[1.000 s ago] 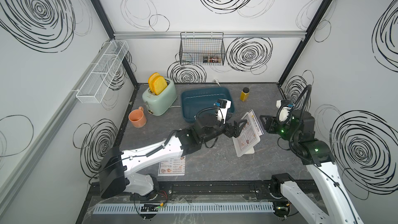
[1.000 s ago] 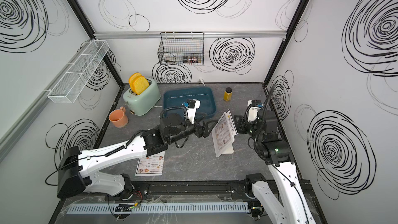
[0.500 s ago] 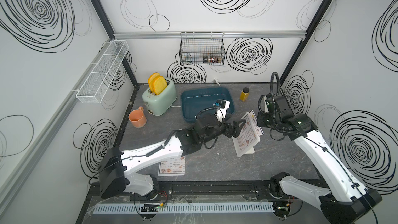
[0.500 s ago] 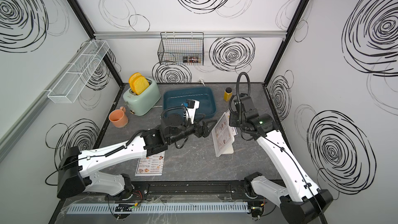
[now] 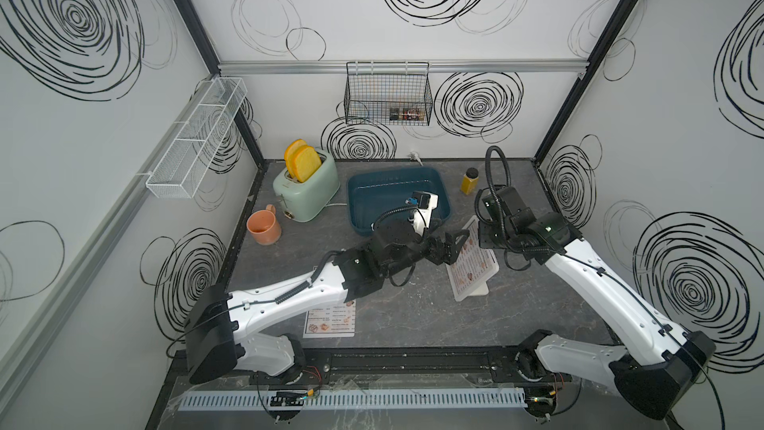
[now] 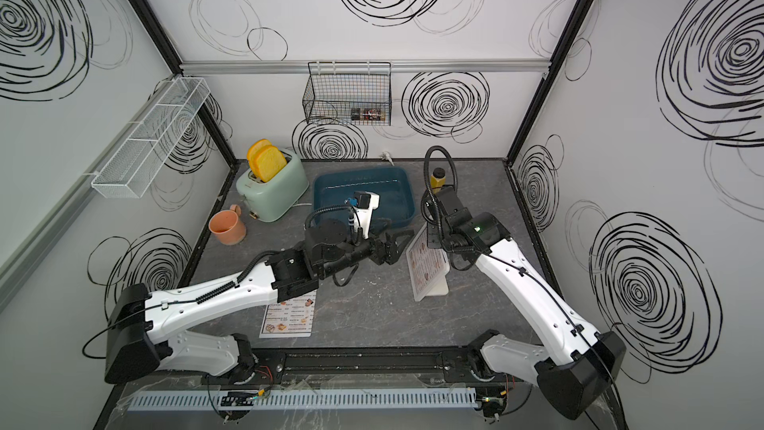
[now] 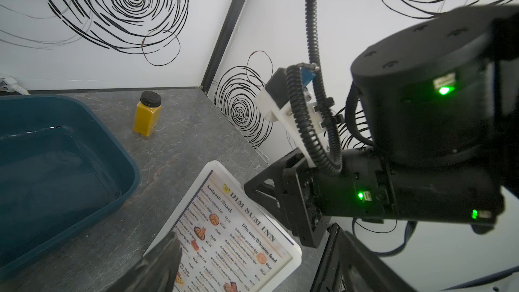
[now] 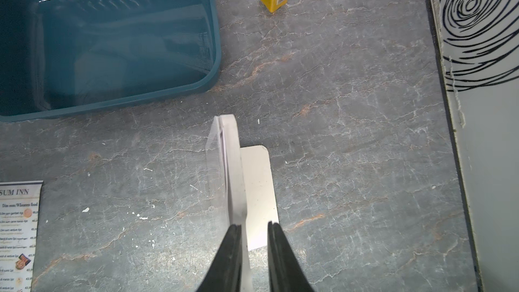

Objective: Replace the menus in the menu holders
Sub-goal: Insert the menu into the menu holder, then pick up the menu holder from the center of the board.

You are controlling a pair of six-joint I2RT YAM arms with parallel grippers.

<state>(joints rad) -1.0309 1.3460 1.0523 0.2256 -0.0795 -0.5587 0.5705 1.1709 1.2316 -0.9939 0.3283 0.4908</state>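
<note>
The white menu holder stands leaning (on its small foot) just off the blue tray's near right corner, with a "DIM SUM INN" menu inside. A second menu lies flat, face up, well in front of that tray.

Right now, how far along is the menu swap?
Done: nothing I can confirm; a menu sits in the menu holder. In hand: right end effector, jaws slightly apart, at the holder's top edge; left end effector open beside it. Left, likely: pull that sheet, insert the spare menu lying flat.
</note>
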